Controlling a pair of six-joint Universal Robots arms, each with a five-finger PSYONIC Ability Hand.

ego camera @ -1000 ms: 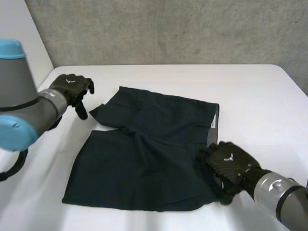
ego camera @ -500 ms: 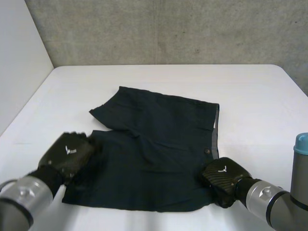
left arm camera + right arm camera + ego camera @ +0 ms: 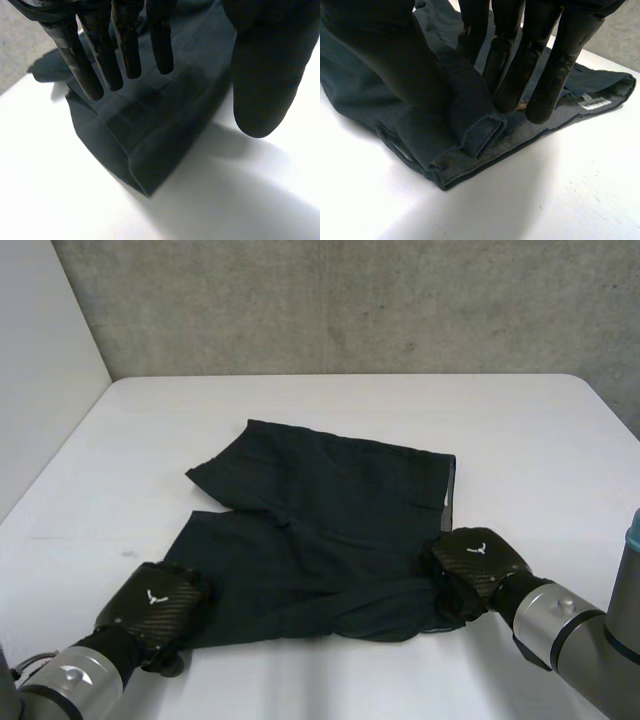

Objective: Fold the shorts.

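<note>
Concrete wall (image 3: 350, 300) backs a white table (image 3: 560, 440); in the head view the dark shorts (image 3: 320, 520) lie spread at the table's middle, waistband (image 3: 449, 490) toward the robot's right and legs toward its left; the left hand (image 3: 150, 608) sits at the near leg's hem corner, the right hand (image 3: 478, 562) at the near end of the waistband, and the near edge between them is bunched and rumpled; in the left wrist view the cloth runs up between the straight fingers (image 3: 127, 50) and the thumb (image 3: 262, 85), and its corner seems raised off the table with shadow under it, so I judge it pinched; in the right wrist view that hand's thumb and fingers close on a gathered ridge of waistband beside a belt loop (image 3: 481, 136), with a white label (image 3: 594, 103) farther along; the step in hand looks like the first fold, the near half to be carried over the far half; the next move calls for both hands to rise together and travel away from the robot at an even pace, so that the edge is taut and lands square on the far edge; nothing on the table is a container.
</note>
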